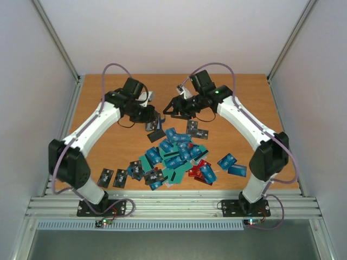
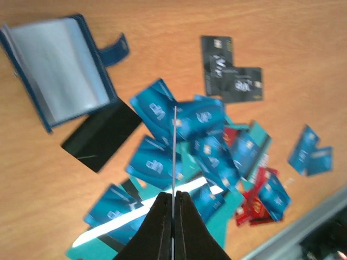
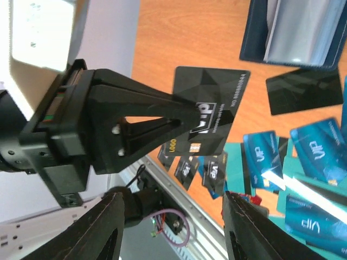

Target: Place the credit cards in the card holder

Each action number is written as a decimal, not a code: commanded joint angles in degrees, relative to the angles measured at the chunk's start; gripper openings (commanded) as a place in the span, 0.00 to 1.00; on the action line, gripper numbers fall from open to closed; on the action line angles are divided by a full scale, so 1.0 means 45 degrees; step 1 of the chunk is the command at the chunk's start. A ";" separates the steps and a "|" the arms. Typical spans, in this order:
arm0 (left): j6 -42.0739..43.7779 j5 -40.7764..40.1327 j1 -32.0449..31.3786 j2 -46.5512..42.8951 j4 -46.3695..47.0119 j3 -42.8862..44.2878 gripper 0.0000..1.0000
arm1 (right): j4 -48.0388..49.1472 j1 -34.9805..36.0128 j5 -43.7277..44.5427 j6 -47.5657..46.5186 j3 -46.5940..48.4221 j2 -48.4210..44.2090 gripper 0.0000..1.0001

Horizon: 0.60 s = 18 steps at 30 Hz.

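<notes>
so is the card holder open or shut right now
Open. The card holder lies spread out, its pale grey-blue inner sleeves facing up in both wrist views.

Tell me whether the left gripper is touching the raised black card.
Touching. The right wrist view shows the left gripper pinching the black card; the left wrist view shows its jaws shut on the card, seen edge-on.
</notes>
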 commanded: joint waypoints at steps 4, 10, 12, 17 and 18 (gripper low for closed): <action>0.0553 -0.2561 0.0143 0.3316 -0.1217 0.3123 0.00 | -0.0260 -0.0478 0.0613 0.0254 0.1913 0.2209 0.51; 0.0804 -0.4028 0.0663 0.4923 -0.1535 0.4364 0.00 | 0.0192 -0.0646 0.0089 0.0822 0.3079 0.4262 0.50; 0.0878 -0.4025 0.0945 0.5131 -0.1467 0.4252 0.00 | 0.0420 -0.0651 -0.0129 0.1048 0.3381 0.4762 0.50; 0.0968 -0.3810 0.1595 0.5279 -0.1081 0.3288 0.00 | 0.0979 -0.0646 -0.0690 0.1666 0.4375 0.6086 0.50; 0.0969 -0.3815 0.1749 0.5228 -0.0987 0.3127 0.00 | 0.1058 -0.0646 -0.0777 0.1764 0.4581 0.6445 0.50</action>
